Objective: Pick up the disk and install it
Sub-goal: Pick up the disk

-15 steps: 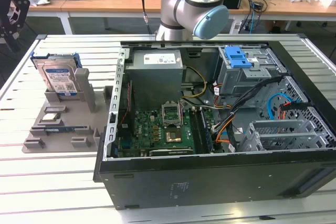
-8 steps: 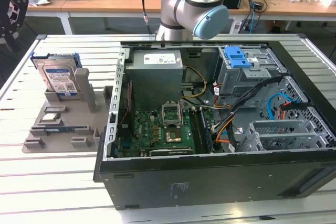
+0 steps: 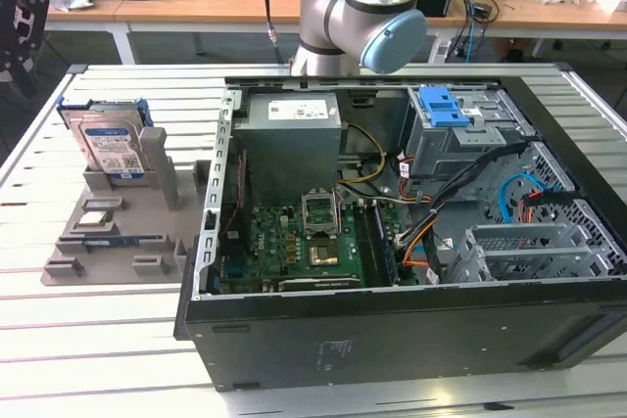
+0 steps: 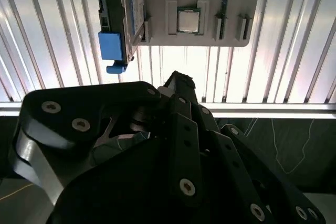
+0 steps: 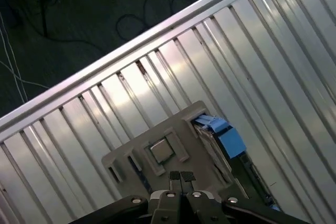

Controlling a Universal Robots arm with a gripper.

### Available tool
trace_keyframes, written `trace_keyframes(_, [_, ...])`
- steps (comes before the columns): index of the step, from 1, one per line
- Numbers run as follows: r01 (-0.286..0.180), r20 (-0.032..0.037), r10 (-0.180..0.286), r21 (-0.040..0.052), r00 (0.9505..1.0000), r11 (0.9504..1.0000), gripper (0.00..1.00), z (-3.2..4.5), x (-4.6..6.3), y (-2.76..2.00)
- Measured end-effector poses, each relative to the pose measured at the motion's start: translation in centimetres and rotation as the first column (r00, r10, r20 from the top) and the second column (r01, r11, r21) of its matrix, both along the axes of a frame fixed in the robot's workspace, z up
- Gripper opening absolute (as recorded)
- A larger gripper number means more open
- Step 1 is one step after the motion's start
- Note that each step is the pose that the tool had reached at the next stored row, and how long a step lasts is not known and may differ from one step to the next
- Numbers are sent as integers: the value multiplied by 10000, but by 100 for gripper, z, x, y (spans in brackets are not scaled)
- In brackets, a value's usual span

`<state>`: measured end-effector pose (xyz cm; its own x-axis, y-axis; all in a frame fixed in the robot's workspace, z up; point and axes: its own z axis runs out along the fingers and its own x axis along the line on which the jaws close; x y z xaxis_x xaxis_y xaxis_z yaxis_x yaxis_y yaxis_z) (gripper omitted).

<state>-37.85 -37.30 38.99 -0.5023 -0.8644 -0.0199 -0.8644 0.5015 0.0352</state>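
Observation:
The disk (image 3: 112,147) stands upright in a slot of a grey holder (image 3: 162,193) at the exterior view's left, silver with a white-and-blue label and a blue side bracket. Both wrist views look down on it edge-on, disk (image 4: 132,3) and disk (image 5: 212,139), with its blue bracket (image 4: 111,45) sticking out at one end. My gripper (image 5: 181,176) hangs well above the holder, apart from the disk, fingers together with nothing between them. The second wrist view has the gripper (image 4: 181,81) as a dark linkage pointing towards the holder's edge.
An open computer case (image 3: 392,320) lies on the slatted metal table (image 3: 88,340), with a grey drive cage and its blue latch (image 3: 443,107) at the far right. A small silver chip (image 4: 188,20) sits in the holder. The arm's base and shoulder stand behind the case.

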Motion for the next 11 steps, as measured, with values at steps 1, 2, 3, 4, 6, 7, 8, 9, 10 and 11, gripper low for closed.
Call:
trace_keyframes(1, [-150, 0, 150, 0, 9999, 9999, 11, 0, 0, 0])
trace_keyframes(2, [-432, -1, 432, 0, 9991, 9991, 11, 0, 0, 0])
trace_keyframes(3, [-556, -1, 556, 0, 9985, 9985, 11, 0, 0, 0])
trace_keyframes(4, [-676, 0, 676, 0, 9977, 9977, 11, 0, 0, 0])
trace_keyframes(6, [-920, 0, 920, 0, 9958, 9958, 11, 0, 0, 0])
trace_keyframes(7, [-1058, 0, 1058, 0, 9944, 9944, 11, 0, 0, 0])
trace_keyframes(8, [-1180, 0, 1180, 0, 9930, 9930, 11, 0, 0, 0])
trace_keyframes(9, [-1360, -1, 1360, 0, 9907, 9907, 11, 0, 0, 0])
trace_keyframes(10, [-1597, 0, 1597, 0, 9872, 9872, 11, 0, 0, 0])
trace_keyframes(11, [-1786, 0, 1786, 0, 9839, 9839, 11, 0, 0, 0])
